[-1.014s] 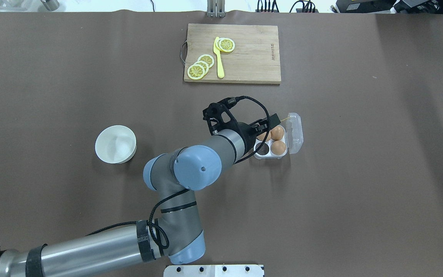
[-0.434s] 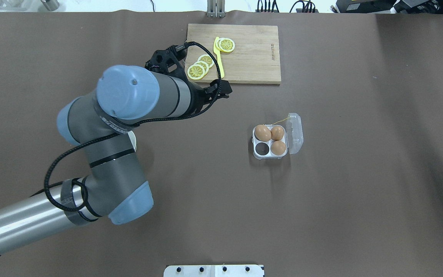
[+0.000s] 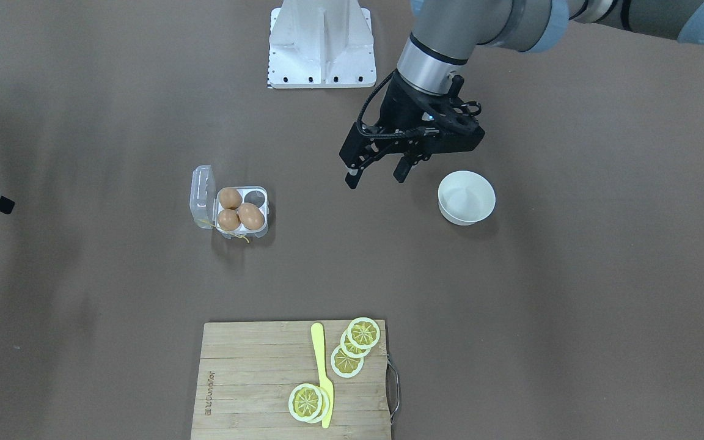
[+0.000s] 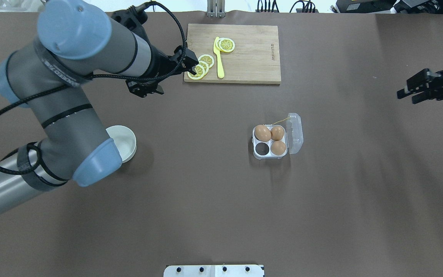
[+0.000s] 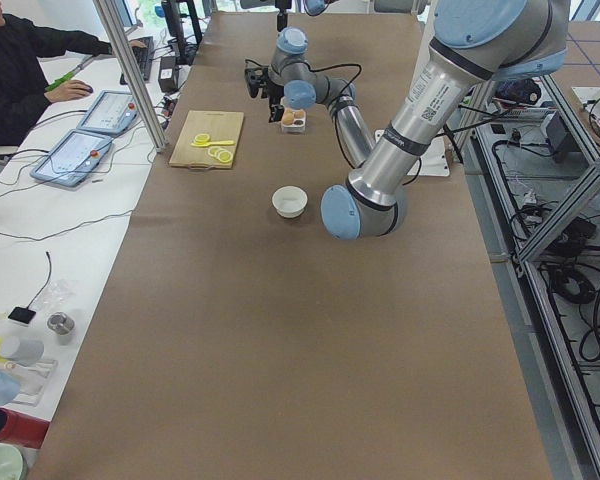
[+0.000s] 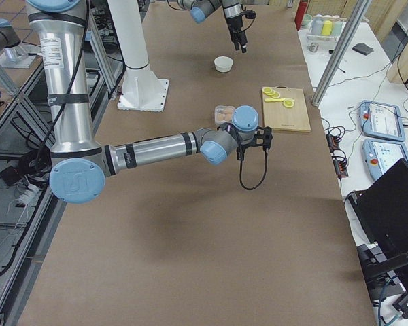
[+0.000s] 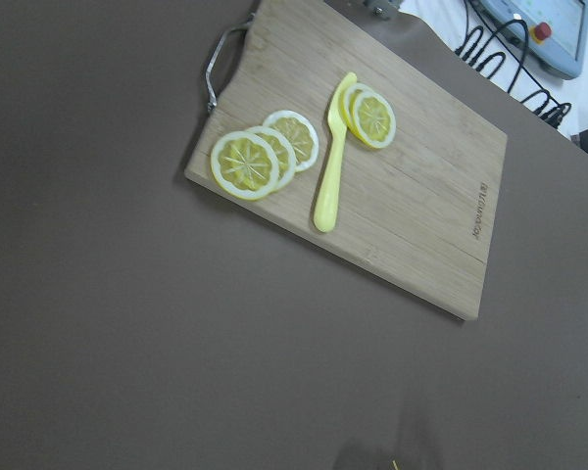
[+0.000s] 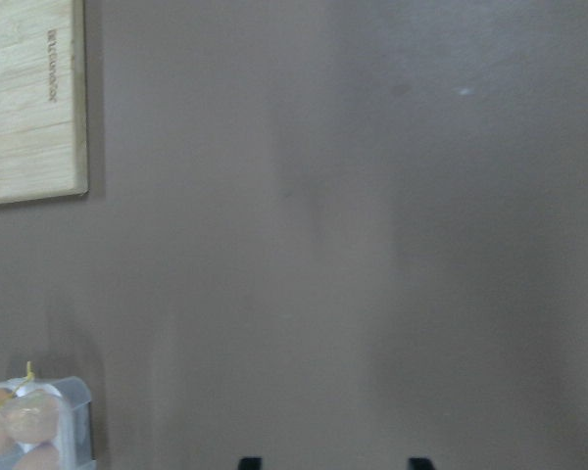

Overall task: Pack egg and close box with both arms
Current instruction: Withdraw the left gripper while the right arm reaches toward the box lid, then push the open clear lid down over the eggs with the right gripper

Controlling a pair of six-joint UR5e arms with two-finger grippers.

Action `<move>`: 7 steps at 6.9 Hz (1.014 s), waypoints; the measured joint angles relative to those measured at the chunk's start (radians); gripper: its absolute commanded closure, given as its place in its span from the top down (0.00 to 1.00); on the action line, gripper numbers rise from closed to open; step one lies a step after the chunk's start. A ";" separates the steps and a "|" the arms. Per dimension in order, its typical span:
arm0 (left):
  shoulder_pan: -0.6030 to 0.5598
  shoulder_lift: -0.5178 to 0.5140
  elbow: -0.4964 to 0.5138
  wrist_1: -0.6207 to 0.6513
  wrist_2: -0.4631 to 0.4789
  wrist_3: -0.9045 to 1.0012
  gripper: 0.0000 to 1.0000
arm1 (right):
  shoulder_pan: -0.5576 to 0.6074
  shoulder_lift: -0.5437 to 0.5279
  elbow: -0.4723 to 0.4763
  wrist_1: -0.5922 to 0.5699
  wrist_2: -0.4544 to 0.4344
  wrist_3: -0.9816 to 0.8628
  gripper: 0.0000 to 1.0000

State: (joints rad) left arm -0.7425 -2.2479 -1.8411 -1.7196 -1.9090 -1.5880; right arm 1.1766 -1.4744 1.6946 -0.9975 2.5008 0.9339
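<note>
White bowl (image 4: pixel 127 143): well left of the box (image 4: pixel 295 132).
Box: lid open, three eggs (image 4: pixel 278 147) inside, one cell bare.
Right tool (image 4: pixel 407 97): far right of box, fingers apart, empty.
Left tool (image 3: pixel 374 179): beyond-left of box, fingers apart, empty.
Board (image 4: pixel 252 57): beyond the box.

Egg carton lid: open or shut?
Open. The clear lid is swung out beside the carton tray, leaving three eggs uncovered.

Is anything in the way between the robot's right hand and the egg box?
No, nothing I can see. Only bare table lies between the right gripper and the box. The box's open lid is on the side facing that gripper.
</note>
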 measured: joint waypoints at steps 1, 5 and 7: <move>-0.026 0.029 -0.026 0.041 -0.029 0.035 0.98 | -0.080 0.032 0.011 0.038 -0.038 0.099 0.00; -0.051 0.070 -0.047 0.063 -0.047 0.061 0.98 | -0.325 0.154 0.051 0.056 -0.214 0.331 0.00; -0.051 0.070 -0.046 0.063 -0.046 0.062 0.98 | -0.355 0.174 0.043 0.056 -0.234 0.358 0.00</move>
State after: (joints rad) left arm -0.7939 -2.1782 -1.8873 -1.6567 -1.9549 -1.5263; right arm 0.8214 -1.3006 1.7379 -0.9418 2.2666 1.2914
